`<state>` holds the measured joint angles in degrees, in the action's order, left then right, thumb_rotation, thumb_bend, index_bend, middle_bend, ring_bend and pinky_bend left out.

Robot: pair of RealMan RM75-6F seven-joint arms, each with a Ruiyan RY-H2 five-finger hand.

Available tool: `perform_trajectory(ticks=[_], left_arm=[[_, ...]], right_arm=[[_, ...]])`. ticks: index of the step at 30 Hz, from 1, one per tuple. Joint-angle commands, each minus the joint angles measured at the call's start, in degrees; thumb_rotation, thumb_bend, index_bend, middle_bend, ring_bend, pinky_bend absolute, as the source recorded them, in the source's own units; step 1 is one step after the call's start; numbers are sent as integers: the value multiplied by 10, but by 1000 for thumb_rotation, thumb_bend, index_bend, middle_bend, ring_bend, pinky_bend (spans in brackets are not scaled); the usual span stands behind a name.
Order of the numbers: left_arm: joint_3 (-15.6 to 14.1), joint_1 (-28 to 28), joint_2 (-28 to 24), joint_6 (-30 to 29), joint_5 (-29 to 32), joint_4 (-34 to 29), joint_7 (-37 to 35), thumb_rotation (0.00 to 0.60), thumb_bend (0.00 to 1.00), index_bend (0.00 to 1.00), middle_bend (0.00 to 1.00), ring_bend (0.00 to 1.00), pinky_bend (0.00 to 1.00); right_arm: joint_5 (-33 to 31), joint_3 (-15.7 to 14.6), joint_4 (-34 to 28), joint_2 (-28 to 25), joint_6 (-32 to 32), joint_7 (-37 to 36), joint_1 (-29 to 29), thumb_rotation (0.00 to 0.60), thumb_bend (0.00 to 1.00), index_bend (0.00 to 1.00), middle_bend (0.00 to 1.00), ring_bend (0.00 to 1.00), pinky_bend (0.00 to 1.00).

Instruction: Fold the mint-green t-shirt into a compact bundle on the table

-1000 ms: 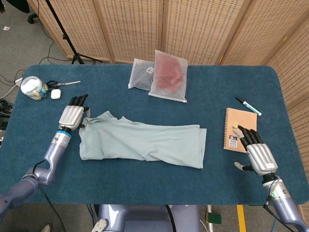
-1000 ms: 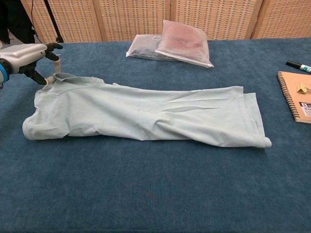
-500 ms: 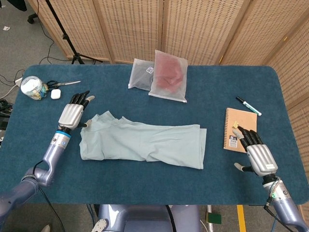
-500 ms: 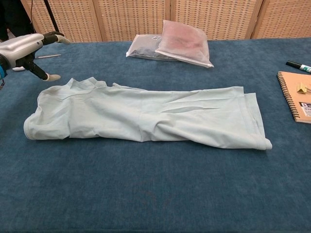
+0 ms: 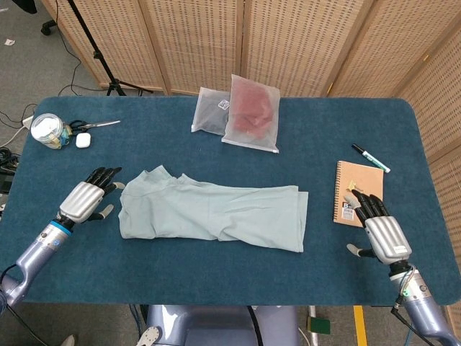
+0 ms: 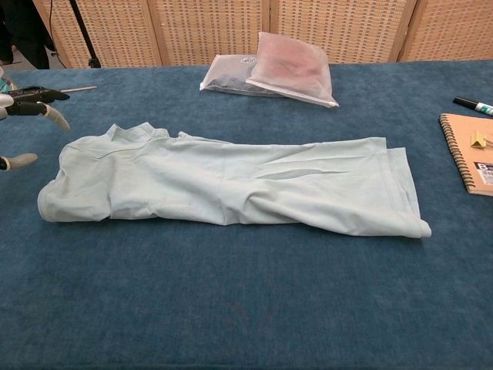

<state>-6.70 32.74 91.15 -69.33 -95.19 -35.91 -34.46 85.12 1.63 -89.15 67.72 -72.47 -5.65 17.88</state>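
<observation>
A bench (image 5: pixel 216 267) covered in dark blue felt fills both views, with woven wicker screens (image 5: pixel 288 43) standing behind it and a grey floor with a black stand leg (image 5: pixel 94 50) at the far left.

At the far left corner of the bench sit a glass jar (image 5: pixel 47 130), scissors (image 5: pixel 94 125) and a small white case (image 5: pixel 83 140). Nearer the front, the left hand (image 5: pixel 85 200) hovers just beside the shirt's collar end, apart from the cloth, its fingers (image 5: pixel 104 175) spread and holding nothing; in the chest view only its fingertips (image 6: pixel 35 96) show at the left edge.

The mint-green t-shirt (image 5: pixel 212 210) lies flat in the middle of the bench, already folded lengthwise into a long narrow band running left to right. The collar and a sleeve bunch at the left end, shallow creases cross the middle, and the hem forms a straight edge at the right.

Behind the shirt, toward the far edge, two frosted plastic bags overlap: a dark-filled bag (image 5: pixel 209 109) partly under a pink-filled bag (image 5: pixel 252 113).

To the right, well apart from the shirt, a spiral notebook (image 5: pixel 358 189) lies with a small clip on it and a marker pen (image 5: pixel 370 158) beyond. The right hand (image 5: pixel 382 232) hovers palm down near the front right edge, fingers extended and empty, their tips reaching toward the notebook's lower edge.
</observation>
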Motion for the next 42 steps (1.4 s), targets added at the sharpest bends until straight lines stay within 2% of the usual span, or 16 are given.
perform_trajectory(ticks=[1,19,30,42], left_arm=[[-6,-1,10,6,-6,14,-3,600,413,306,0,0,0],[-7,19,57,51,-8,73,15,600,407,334,0,0,0],[-11,27,78,69,-10,92,25,600,396,334,0,0,0],[-8,39,94,85,-7,102,31,600,396,334,0,0,0]], right_arm=[[-1,1,-1,1,2,2,0,600,53,0,0,0,3],[-4,6,-1,-1,2,-1,-6,600,53,0,0,0,3],[-3,9,-2,-2,3,-4,-8,600,105,0,0,0,3],[-2,11,-3,-4,4,-8,-9,600,105,0,0,0,3]])
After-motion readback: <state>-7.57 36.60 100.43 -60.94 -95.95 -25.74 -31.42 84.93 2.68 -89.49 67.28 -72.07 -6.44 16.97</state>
